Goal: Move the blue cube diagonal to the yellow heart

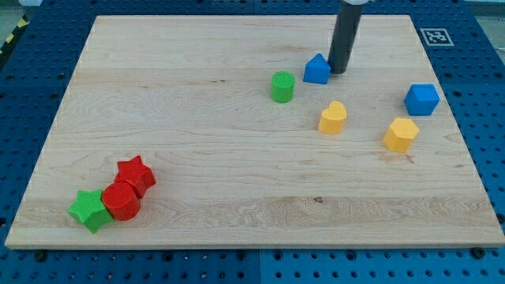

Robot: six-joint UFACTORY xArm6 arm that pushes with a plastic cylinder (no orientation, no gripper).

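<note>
The blue cube (421, 99) sits near the board's right edge. A yellow heart-like block (332, 117) lies to its left, a little lower. A second yellow block (400, 134), roughly hexagonal, lies just below the blue cube. My tip (338, 71) is at the view's top centre-right, touching the right side of a second blue block (316, 69) with a peaked top. The tip is well to the left of the blue cube and above the yellow heart.
A green cylinder (282, 87) stands left of the peaked blue block. At the bottom left a red star (136, 174), a red cylinder (121, 200) and a green star (89, 209) cluster together. The wooden board (197, 142) lies on a blue pegboard.
</note>
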